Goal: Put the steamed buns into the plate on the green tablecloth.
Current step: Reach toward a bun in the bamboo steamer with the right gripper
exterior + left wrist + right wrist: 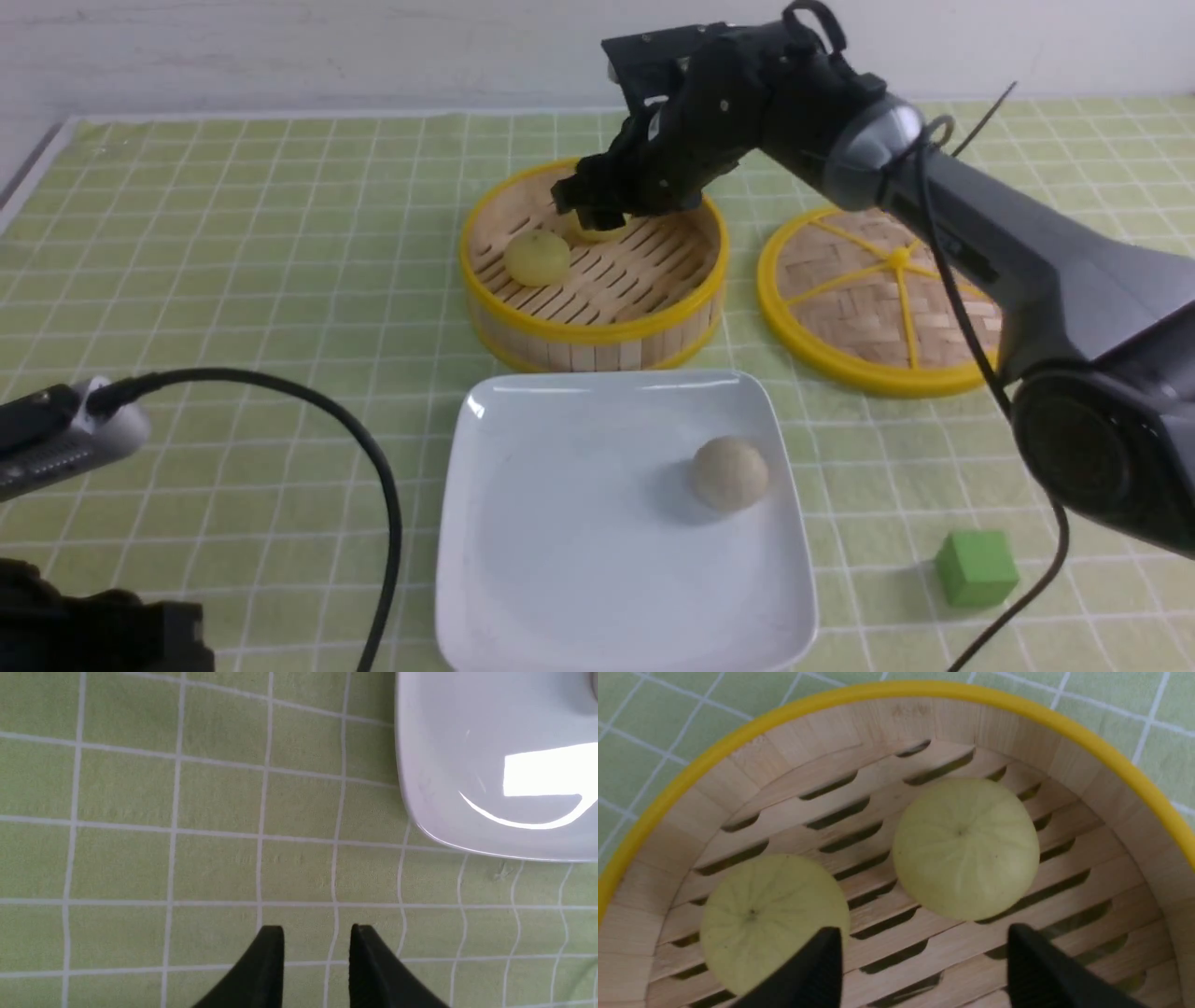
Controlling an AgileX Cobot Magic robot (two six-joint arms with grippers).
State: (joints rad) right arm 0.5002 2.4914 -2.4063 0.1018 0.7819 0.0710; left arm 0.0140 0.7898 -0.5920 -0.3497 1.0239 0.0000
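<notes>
One steamed bun of three, greyish off-white (729, 474), lies on the white square plate (621, 523), near its right side, upon the green tablecloth (308, 233). Two pale yellow buns (966, 848) remain to be moved; both sit in the round yellow-rimmed steamer (597, 329), a little apart. Progress, as judged: one third done, two transfers left.

Item: right hand (924, 940), over the steamer, fingers spread wide, nothing between them; presumably placed for the next pick.

Item: left hand (316, 933), over bare cloth beside the plate, fingers parted, nothing held.

Item: green cube (977, 567), on the cloth to the right of the plate; no part of the task.

Obscured or incomplete: in the front view the right hand covers part of the farther yellow bun, the left arm is cut by the frame, and the plate's near edge runs out of the picture. In the left wrist view only a sliver of the greyish bun shows. The right fingertips are blurred at close range; their height above the steamer floor cannot be told.
</notes>
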